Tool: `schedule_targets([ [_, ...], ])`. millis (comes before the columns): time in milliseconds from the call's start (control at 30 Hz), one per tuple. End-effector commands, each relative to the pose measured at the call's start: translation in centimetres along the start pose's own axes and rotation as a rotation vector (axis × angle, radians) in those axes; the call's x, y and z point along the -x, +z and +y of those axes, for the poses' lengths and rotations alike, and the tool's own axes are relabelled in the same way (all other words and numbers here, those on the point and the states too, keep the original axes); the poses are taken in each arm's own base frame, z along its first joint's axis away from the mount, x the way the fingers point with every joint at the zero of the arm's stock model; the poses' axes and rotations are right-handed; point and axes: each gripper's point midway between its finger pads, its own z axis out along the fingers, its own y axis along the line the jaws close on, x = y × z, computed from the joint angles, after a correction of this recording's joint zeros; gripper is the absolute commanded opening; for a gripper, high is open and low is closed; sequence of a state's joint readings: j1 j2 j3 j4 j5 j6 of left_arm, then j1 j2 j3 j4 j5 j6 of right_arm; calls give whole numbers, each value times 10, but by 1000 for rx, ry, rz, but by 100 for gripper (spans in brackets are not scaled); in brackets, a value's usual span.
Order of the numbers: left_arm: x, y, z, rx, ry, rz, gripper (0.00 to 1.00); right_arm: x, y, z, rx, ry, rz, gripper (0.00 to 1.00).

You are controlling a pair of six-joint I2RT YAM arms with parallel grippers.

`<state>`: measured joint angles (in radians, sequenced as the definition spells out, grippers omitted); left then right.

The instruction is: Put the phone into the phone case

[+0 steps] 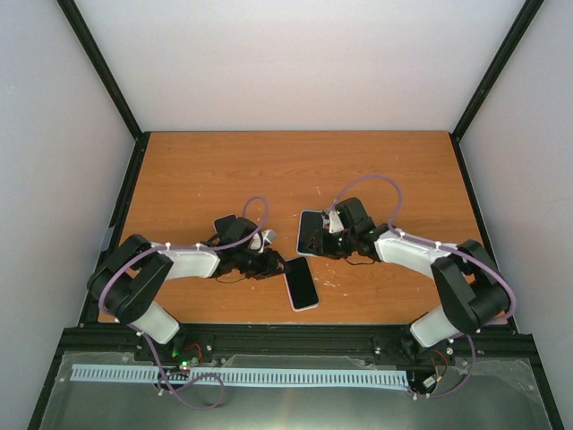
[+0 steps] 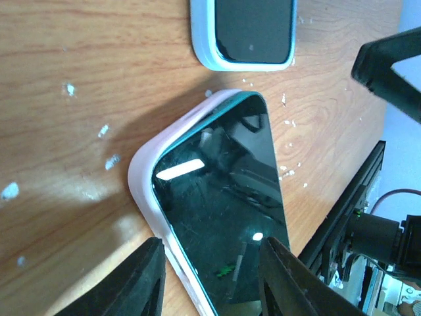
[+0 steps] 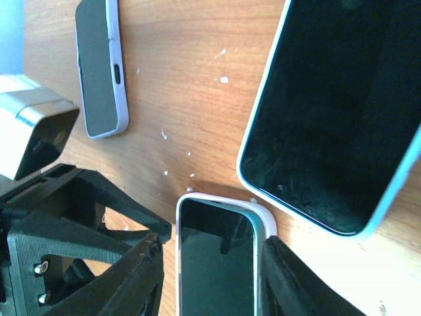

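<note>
A dark-screened phone (image 1: 302, 285) with a teal edge lies in a pale pink phone case (image 2: 141, 178) near the table's front middle. In the left wrist view the phone (image 2: 223, 217) runs under my left gripper (image 2: 212, 242), which stands open. One finger is beside the case's rim and the other hangs over the screen. My right gripper (image 3: 212, 241) is open near the same end of the phone (image 3: 217, 263). Its right finger hovers clear of the case (image 3: 263, 217); a gap shows at the left finger. In the top view the left gripper (image 1: 277, 266) is at the phone's far end and the right gripper just behind it.
A second phone in a light blue case (image 1: 310, 231) lies flat just behind, close to the right gripper. A third phone in a lavender case (image 3: 99, 66) lies by the left arm. The black frame rail (image 1: 295, 333) runs along the table's near edge.
</note>
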<state>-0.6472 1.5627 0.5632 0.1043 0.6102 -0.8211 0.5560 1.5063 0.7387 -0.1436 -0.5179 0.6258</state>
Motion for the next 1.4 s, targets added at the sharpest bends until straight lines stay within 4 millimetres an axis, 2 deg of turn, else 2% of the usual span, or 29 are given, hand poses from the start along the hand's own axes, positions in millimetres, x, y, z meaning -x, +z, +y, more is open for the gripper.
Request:
schedule_targets([
  [0, -8, -7, -7, -30, 18, -2, 41, -6, -16, -11, -105, -22, 3, 41],
  [233, -16, -3, -3, -57, -9, 15, 43, -42, -13, -15, -29, 3, 82, 40],
  [533, -16, 2, -1, -67, -10, 32, 38, -63, 0, -10, 47, 39, 86, 60],
  [633, -16, 3, -1, -71, -14, 33, 37, -67, 6, -11, 50, 52, 85, 62],
  [767, -17, 4, -1, -78, -17, 33, 36, -70, 11, -8, 93, 83, 74, 63],
  [1033, -20, 7, 3, -80, -31, 40, 32, -67, 17, 11, 225, 173, 73, 63],
  [1367, -23, 4, 10, -50, -26, 28, 31, -50, -4, 54, 417, 195, 23, 63],
])
